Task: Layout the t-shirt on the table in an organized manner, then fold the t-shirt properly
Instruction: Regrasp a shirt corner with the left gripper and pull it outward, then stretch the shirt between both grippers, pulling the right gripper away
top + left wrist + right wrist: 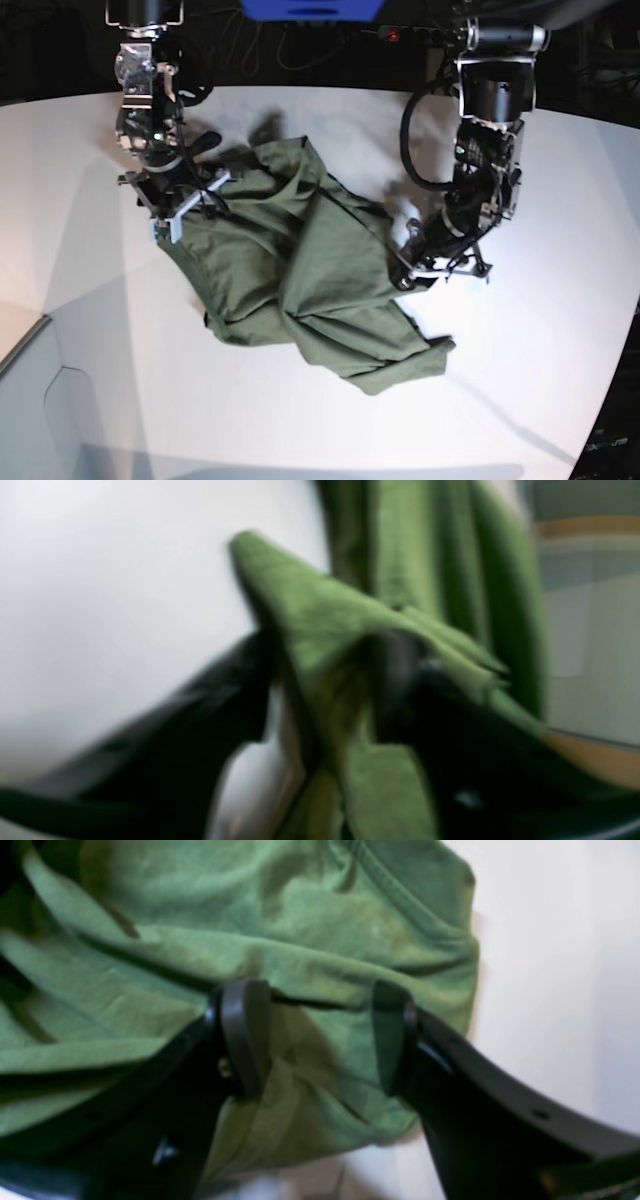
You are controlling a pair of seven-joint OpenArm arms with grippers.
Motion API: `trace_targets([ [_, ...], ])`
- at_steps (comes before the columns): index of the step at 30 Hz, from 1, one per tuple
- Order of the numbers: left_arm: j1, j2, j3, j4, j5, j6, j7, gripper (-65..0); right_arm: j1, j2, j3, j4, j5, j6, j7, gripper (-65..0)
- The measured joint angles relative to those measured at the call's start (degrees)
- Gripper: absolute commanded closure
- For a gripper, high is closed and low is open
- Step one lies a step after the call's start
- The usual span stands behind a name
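The olive-green t-shirt (310, 270) lies crumpled in a heap in the middle of the white table (540, 370). In the base view my right gripper (190, 205) sits at the heap's upper left edge. Its wrist view shows it open (320, 1040), with the fingers (245, 1035) down on wrinkled t-shirt cloth (310, 920) that fills the gap. My left gripper (425, 262) is at the heap's right edge. In the blurred left wrist view a tented fold of the t-shirt (320, 610) runs between its jaws (330, 685). They stand apart, with a sliver of light beside the left finger (240, 690).
Both arms reach in from the table's far side. Cables and a power strip with a red light (395, 35) lie behind the far edge, in the dark. The table's curved edge (610, 400) runs down the right side, and a lower grey surface (30, 400) shows at the bottom left.
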Motion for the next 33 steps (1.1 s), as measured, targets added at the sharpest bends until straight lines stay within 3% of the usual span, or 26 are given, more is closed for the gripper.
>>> trace_targets([
  [3, 1.27, 0.28, -2.43, 2.64, 0.15, 0.22, 0.7, 0.0, -0.04, 0.0, 0.0, 0.0, 0.02, 0.0, 0.07, -32.5],
  [13, 8.9, -0.33, -11.47, 17.55, 0.26, 0.46, 1.07, 0.0, 0.15, 0.02, 0.0, -0.11, 0.02, 0.02, -0.02, -32.6],
  [20, 20.59, 0.59, -19.74, 35.85, 0.28, 0.26, 1.46, 0.0, 0.0, 1.07, -0.09, 1.33, 0.2, 0.17, -0.87, -32.9],
  [28, 26.88, 1.18, -27.52, 39.39, 0.31, 0.44, 1.25, 0.0, -0.02, 1.75, 0.11, 13.14, 0.2, 0.15, -0.48, -33.1],
  [30, 27.1, 1.86, -29.53, 39.39, 0.31, 0.44, 1.29, 0.0, 1.31, 1.77, 0.11, 12.68, 0.02, 0.13, -1.51, -35.6],
  [33, 28.13, 2.16, -31.26, 39.36, 0.39, 0.44, 1.31, 0.0, 7.32, 1.73, 0.0, 7.69, 0.35, 0.2, -3.23, -44.4],
])
